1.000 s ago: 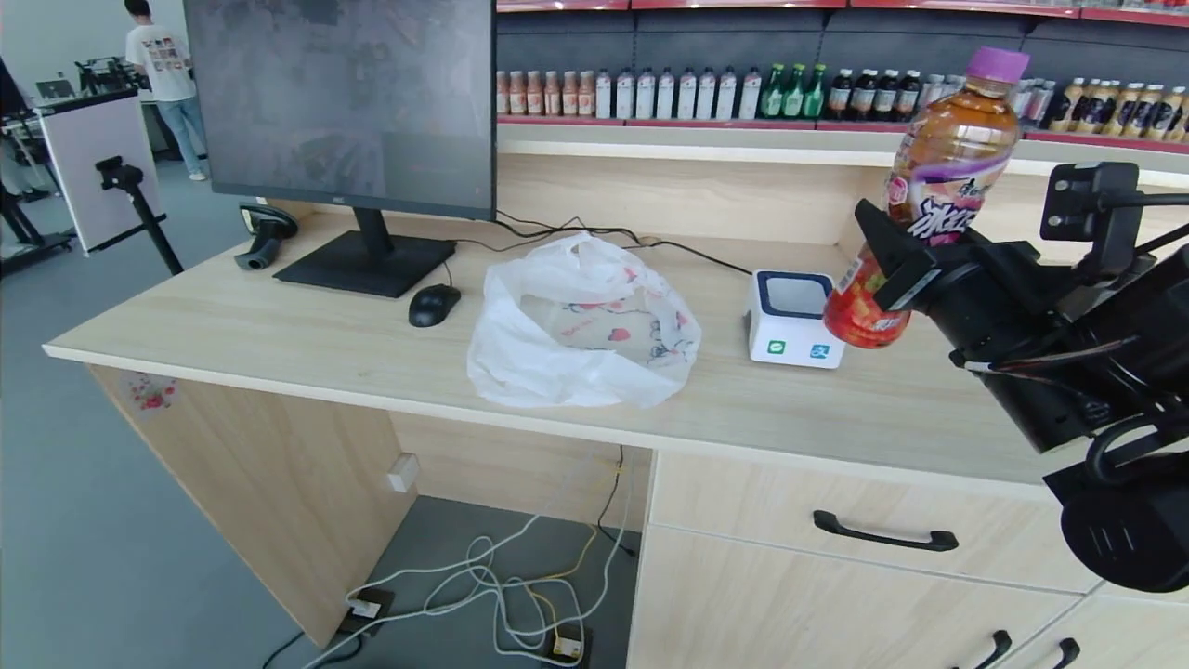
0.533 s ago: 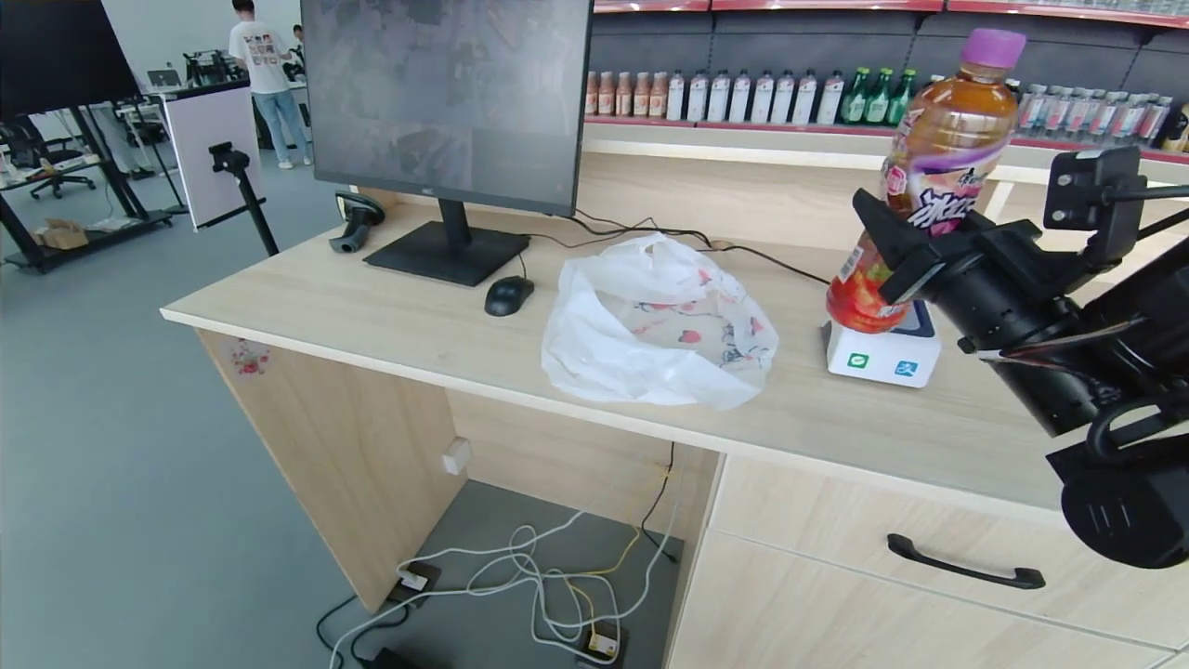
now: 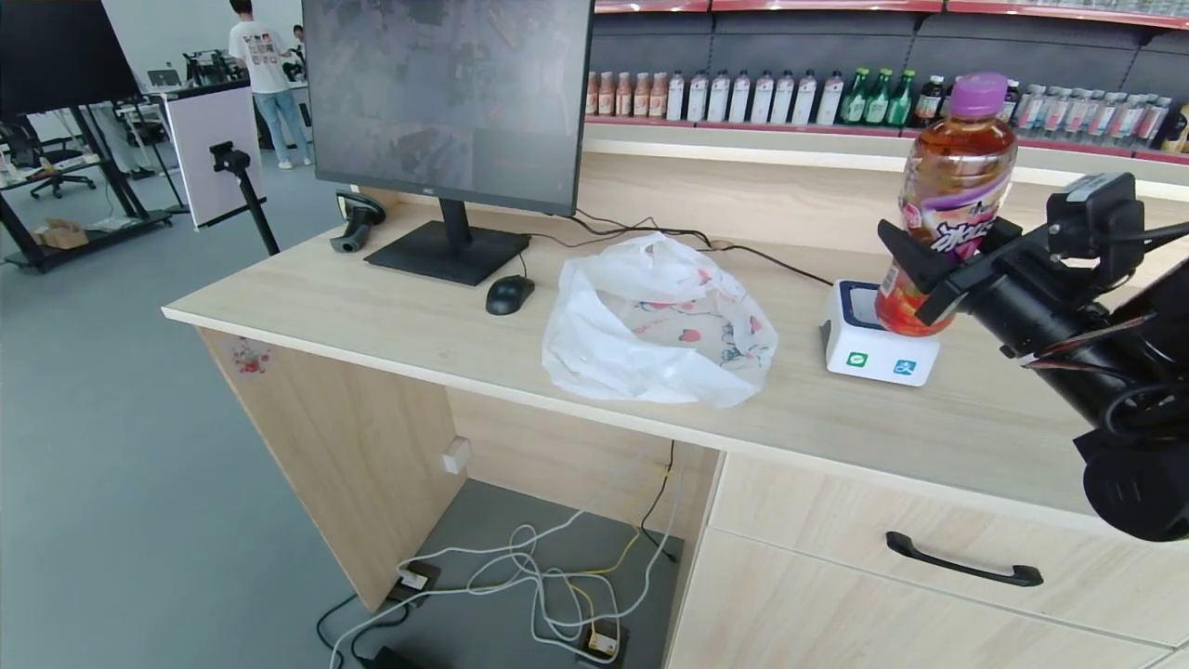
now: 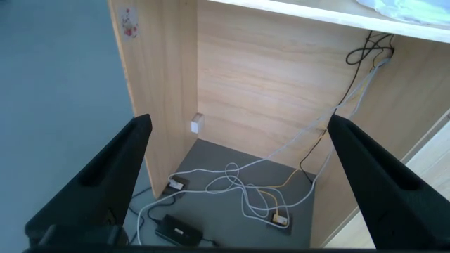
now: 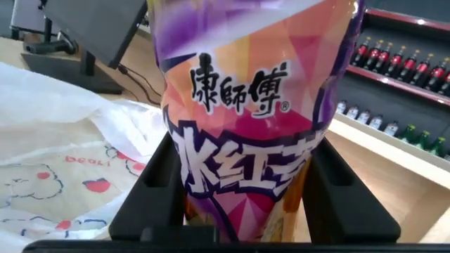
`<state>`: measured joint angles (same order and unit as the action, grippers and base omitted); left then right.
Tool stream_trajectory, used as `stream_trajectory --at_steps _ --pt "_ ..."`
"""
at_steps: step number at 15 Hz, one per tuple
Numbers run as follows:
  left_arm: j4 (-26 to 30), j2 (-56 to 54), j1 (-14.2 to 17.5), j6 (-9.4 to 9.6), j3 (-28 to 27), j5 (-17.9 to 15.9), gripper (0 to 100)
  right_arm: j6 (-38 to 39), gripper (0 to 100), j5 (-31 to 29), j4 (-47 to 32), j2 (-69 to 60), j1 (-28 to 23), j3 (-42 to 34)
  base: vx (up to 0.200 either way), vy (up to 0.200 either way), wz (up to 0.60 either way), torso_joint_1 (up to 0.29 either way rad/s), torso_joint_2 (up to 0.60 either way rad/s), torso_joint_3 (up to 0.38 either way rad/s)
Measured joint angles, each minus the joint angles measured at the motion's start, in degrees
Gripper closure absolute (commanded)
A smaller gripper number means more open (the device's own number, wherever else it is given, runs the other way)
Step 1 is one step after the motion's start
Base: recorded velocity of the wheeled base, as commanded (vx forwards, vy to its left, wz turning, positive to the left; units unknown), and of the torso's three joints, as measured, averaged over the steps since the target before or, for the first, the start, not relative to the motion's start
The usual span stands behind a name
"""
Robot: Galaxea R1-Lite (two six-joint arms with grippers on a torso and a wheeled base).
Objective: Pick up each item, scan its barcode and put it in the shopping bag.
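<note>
An amber tea bottle (image 3: 952, 186) with a purple cap and a pink-and-purple label stands upright in my right gripper (image 3: 943, 255), which is shut on its lower half. Its base hangs just over the white box scanner (image 3: 873, 353) at the right of the wooden counter (image 3: 390, 325). The right wrist view has the bottle (image 5: 246, 140) between the black fingers (image 5: 158, 183). A white plastic shopping bag (image 3: 659, 321) with red prints lies crumpled to the left of the scanner, its mouth upward. My left gripper (image 4: 239, 183) is open below counter height, facing the space under the counter.
A monitor (image 3: 450, 102), a black mouse (image 3: 509, 295) and a handheld scanner (image 3: 353, 221) sit on the counter's far left. Cables (image 3: 520, 595) lie on the floor under it. Drawers with black handles (image 3: 961, 567) are at the right. Shelves of bottles (image 3: 762, 98) line the back.
The head camera swung left early on. Since half a second ago my right gripper has lowered the bottle and carried it slightly right, over the scanner's far side.
</note>
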<state>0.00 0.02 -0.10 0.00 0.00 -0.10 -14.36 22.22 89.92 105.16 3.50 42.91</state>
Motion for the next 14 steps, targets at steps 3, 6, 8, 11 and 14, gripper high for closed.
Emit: stream_trajectory --at_steps 3,6,8,11,14 --pt "0.0 0.0 -0.01 0.0 0.0 0.02 0 -5.16 100 5.01 0.05 1.87 -2.57 2.73 0.0 0.0 0.0 0.0 0.0 0.0" --pt "0.0 0.0 0.0 0.0 0.0 0.0 0 -7.67 100 7.0 0.0 3.77 -3.25 7.45 0.0 0.0 0.0 0.0 0.0 0.0" --pt "0.0 0.0 0.0 0.05 0.0 0.0 0 -12.15 100 11.5 0.18 5.07 -4.07 11.17 0.0 0.0 0.0 0.0 0.0 0.0" --pt "-0.05 0.0 0.0 0.21 0.0 0.0 0 -18.7 100 20.22 0.05 6.72 -5.73 13.26 0.0 0.0 0.0 0.0 0.0 0.0" --pt "-0.11 0.0 0.05 0.27 0.0 -0.01 0 -21.82 100 23.59 0.07 8.29 -7.27 14.73 0.0 0.0 0.0 0.0 0.0 0.0"
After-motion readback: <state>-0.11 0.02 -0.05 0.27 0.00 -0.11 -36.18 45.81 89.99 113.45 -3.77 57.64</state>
